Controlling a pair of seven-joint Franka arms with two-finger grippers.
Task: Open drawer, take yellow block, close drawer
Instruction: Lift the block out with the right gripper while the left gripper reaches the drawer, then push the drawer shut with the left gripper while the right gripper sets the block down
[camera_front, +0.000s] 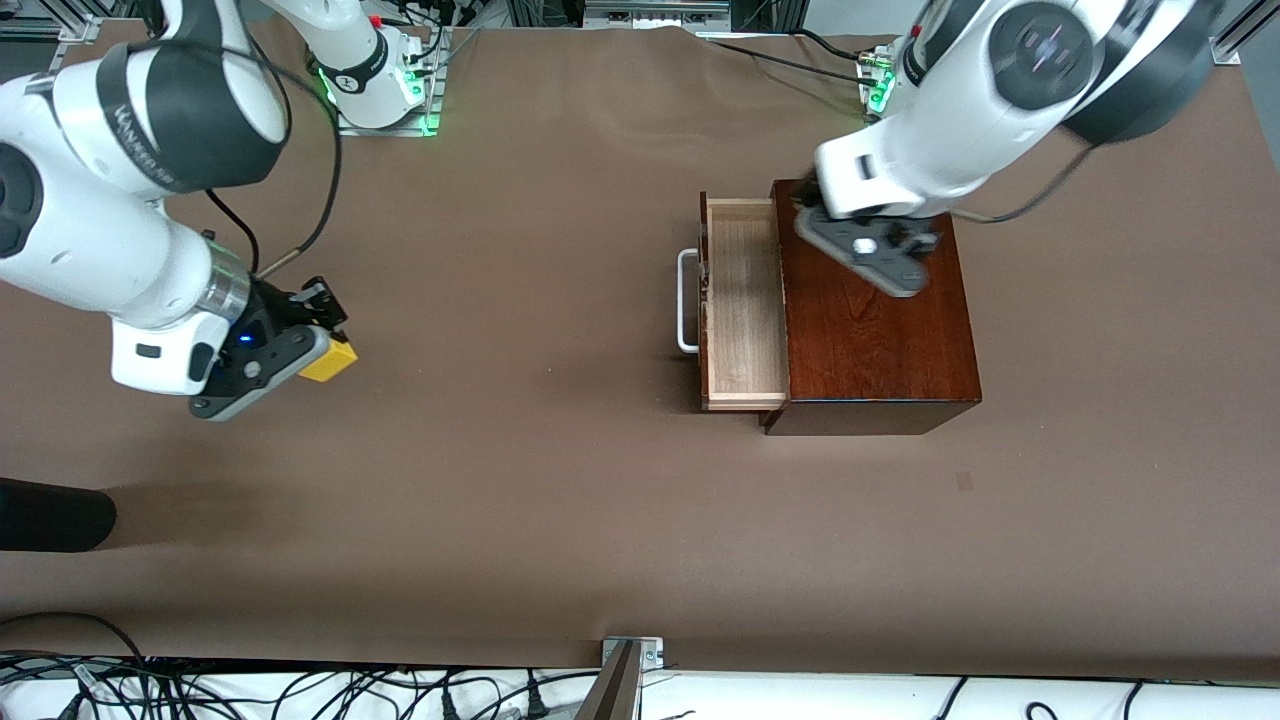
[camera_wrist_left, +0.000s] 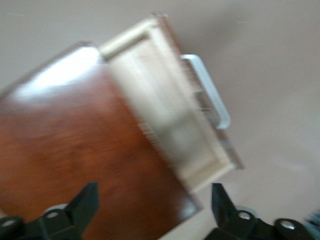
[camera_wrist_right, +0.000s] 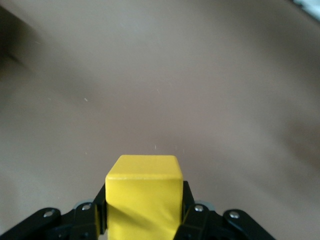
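I have the yellow block (camera_wrist_right: 143, 192) pinched between the closed fingers of my right gripper (camera_front: 318, 345), held up over bare table (camera_front: 560, 480) at the right arm's end, well apart from the wooden box (camera_front: 880, 330). In the right wrist view the cube sits square between the pads, with nothing but brown surface under it.

My left gripper (camera_wrist_left: 152, 207) hangs over the top of the box with its fingers spread wide and nothing between them. Below and just ahead of it the drawer (camera_front: 742, 300) stands pulled out, its pale lining bare, the white handle (camera_front: 686, 300) at its front.

By my reckoning only the closing is left, and that is where trouble sits. The box is loose on the table; if I push the drawer front off-centre or too fast, the whole box could slide or twist instead of the drawer running in. Coming down from above the lid, an open finger could catch the drawer's rim or hook the handle. The left wrist view is smeared, so I would not trust it for fine alignment. A loosened right grip would drop the cube
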